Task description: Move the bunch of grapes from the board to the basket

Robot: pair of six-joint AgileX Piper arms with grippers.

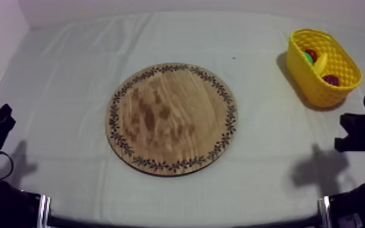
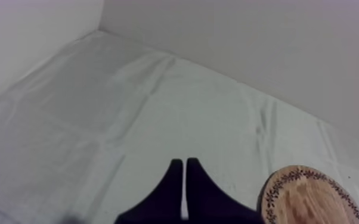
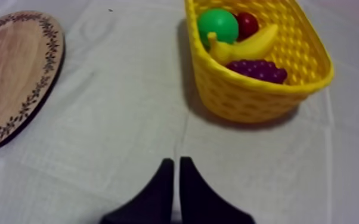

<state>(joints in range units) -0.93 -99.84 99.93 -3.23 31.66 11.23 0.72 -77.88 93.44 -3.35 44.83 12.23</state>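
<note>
The round wooden board [image 1: 171, 118] lies bare at the table's middle; its edge also shows beside my left gripper [image 2: 185, 162] and in the right wrist view as the board [image 3: 12, 77]. The bunch of grapes [image 3: 257, 70] lies inside the yellow basket [image 3: 259, 98], purple, beside a banana [image 3: 247, 46]. In the top view the basket [image 1: 318, 85] stands at the far right with the grapes [image 1: 331, 79] in it. My right gripper [image 3: 176, 162] is shut on nothing, over the cloth short of the basket. My left gripper is shut too, over bare cloth. Both arms are at the sides.
The basket also holds a round green fruit [image 3: 218, 25] and a small red fruit [image 3: 247, 24]. A white wall rises behind the table's far edge [image 2: 229, 36]. Open cloth lies between board and basket [image 1: 261, 115].
</note>
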